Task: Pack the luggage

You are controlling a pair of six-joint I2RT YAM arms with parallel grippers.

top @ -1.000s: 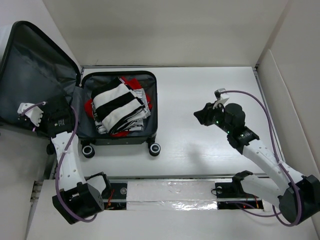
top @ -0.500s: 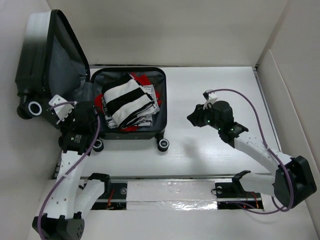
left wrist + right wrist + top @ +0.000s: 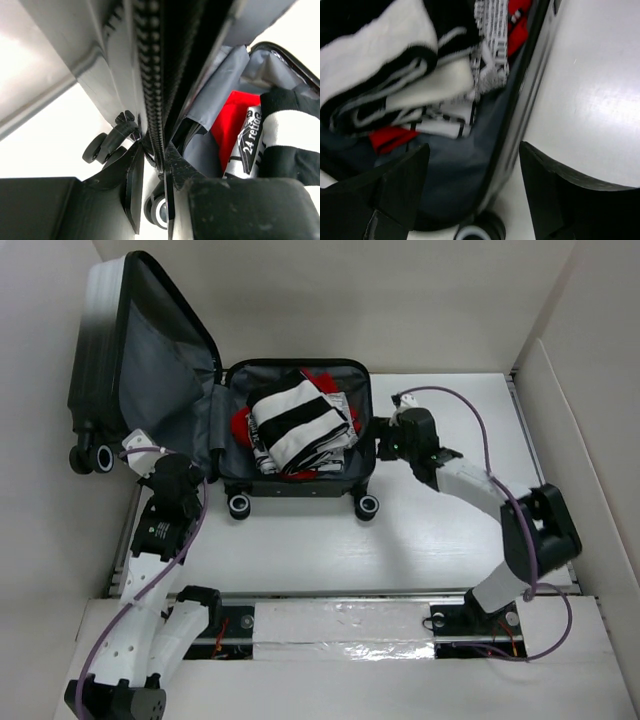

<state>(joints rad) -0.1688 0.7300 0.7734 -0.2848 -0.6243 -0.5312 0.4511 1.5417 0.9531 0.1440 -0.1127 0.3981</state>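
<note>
The luggage (image 3: 300, 496) lies open on the white table, its lid (image 3: 125, 345) raised at the left and showing grey lining. Its base holds folded black-and-white striped clothes (image 3: 300, 420) over red ones (image 3: 326, 381). My left gripper (image 3: 188, 468) is at the lid's lower corner. In the left wrist view the left gripper (image 3: 155, 160) is shut on the lid's zipper rim (image 3: 150, 75). My right gripper (image 3: 378, 435) is at the base's right side. In the right wrist view the right gripper (image 3: 475, 170) stands wide open, astride the luggage wall (image 3: 520, 130).
Cardboard walls (image 3: 570, 370) fence the table on the back, left and right. Bare tabletop (image 3: 450, 530) lies right of and in front of the luggage. Black wheels (image 3: 368, 505) stick out at its front edge. The lid leans near the left wall.
The lid has swung upward and the whole luggage has slid to the right. My right gripper has moved left to the base's right wall and opened wide.
</note>
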